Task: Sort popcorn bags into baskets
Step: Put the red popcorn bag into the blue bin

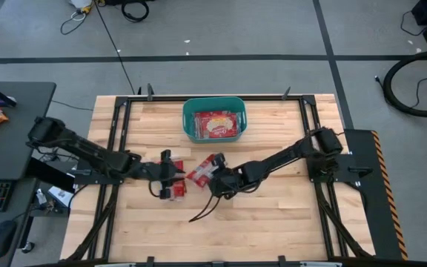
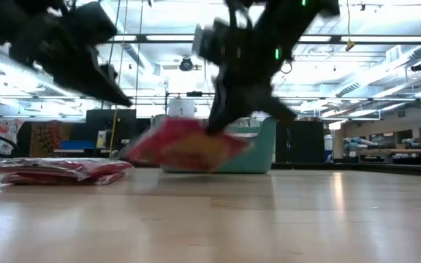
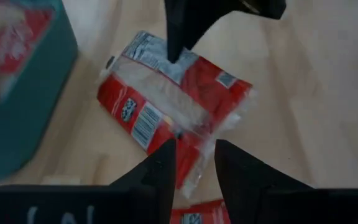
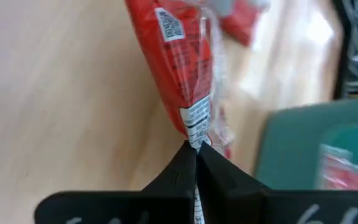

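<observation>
a pale wooden table (image 1: 273, 222) carries the teal tub (image 1: 191, 127) and red packets (image 1: 173, 191) (stacked).

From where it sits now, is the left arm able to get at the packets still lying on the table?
Probably yes. The left gripper hovers open right over the packets on the table, with nothing between them. The right gripper, shut on another popcorn bag, works close beside it, so the arms might crowd each other.

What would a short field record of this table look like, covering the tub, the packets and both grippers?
tub: teal plastic tub at the table's far middle, red packets inside
right gripper: right gripper shut on the edge of a flat red popcorn packet, lifted off the wooden table
left gripper: left gripper open, above the loose red packets left of the held one
</observation>
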Tool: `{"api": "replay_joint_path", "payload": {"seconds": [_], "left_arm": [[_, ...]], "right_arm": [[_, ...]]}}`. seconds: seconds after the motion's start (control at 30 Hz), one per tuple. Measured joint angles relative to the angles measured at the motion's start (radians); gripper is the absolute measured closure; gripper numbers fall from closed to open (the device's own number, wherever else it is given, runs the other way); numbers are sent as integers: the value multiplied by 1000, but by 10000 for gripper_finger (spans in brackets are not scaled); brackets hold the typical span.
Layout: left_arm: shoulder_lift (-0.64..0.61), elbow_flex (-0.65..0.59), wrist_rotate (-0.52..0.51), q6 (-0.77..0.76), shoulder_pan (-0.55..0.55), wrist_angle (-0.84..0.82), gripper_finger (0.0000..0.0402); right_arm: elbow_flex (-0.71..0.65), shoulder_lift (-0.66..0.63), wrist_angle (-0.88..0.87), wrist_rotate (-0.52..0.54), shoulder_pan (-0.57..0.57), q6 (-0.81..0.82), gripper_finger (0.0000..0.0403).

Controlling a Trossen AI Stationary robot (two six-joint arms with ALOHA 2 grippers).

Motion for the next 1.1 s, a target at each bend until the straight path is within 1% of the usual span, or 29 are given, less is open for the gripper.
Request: {"api": "replay_joint_path", "payload": {"seconds": [0.17, 0.33, 0.47, 0.57, 0.7, 0.9, 0.93, 0.97, 1.03, 1.1], "left_arm": [[-137, 0, -3, 33, -9, -31, 285], [-252, 0, -3, 54, -9, -63, 285], [-303, 0, -3, 70, -9, -73, 285], [-311, 0, -3, 70, -9, -88, 285], [-310, 0, -3, 68, -9, -112, 285], [-310, 0, -3, 50, -9, -123, 285], [-310, 0, -3, 49, -9, -125, 285], [-310, 0, -3, 48, -9, -127, 285], [-310, 0, -3, 47, -9, -134, 285], [-310, 0, -3, 47, -9, -148, 285]], "right_arm": [[50, -132, -108, 4, -11, 105, 396], [56, -273, -136, -5, -50, 188, 396], [57, -334, -142, 72, -91, 208, 396], [57, -318, -147, 105, -126, 183, 396], [56, -246, -126, 161, -173, 180, 397], [56, -118, -76, 337, -242, 152, 391], [56, -99, -73, 341, -256, 149, 386], [56, -83, -67, 323, -268, 146, 379], [56, -55, -66, 250, -290, 144, 361], [55, -50, -77, 208, -301, 159, 339]]}}
